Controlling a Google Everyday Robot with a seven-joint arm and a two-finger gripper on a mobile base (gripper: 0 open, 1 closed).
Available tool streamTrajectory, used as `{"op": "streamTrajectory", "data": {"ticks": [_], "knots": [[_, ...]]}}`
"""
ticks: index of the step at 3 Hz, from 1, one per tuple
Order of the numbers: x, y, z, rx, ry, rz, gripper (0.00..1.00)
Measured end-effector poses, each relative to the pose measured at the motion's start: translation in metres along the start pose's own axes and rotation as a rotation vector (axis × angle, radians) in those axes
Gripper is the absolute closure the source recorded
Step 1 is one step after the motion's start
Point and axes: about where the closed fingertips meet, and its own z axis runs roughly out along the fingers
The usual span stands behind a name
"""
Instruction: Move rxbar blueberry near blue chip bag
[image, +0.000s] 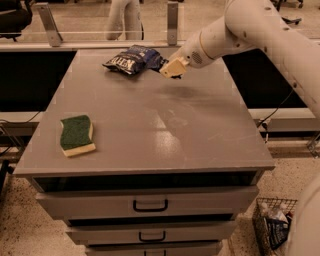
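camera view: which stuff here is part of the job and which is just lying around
Job: rxbar blueberry, held in the gripper over the far side of the table; blue chip bag, right beside them.
Lying about: green sponge near the front edge; wire basket on the floor.

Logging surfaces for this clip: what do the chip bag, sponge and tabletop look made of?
Chip bag: thin glossy film, probably plastic, crinkled and shiny. Sponge: pale foam under a rough green scouring layer. Tabletop: smooth grey, faintly reflective; painted metal or laminate. The pincer hangs right beside the bag.
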Motion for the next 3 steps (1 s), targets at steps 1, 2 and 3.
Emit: {"op": "streamTrajectory", "data": {"ticks": [1, 2, 3], "knots": [[-0.027, -0.008, 0.033, 0.0, -0.043, -0.007, 1.0], [-0.034, -0.008, 0.07, -0.014, -0.03, -0.01, 1.0], [-0.025, -0.01, 0.097, -0.017, 0.008, -0.007, 1.0]]}}
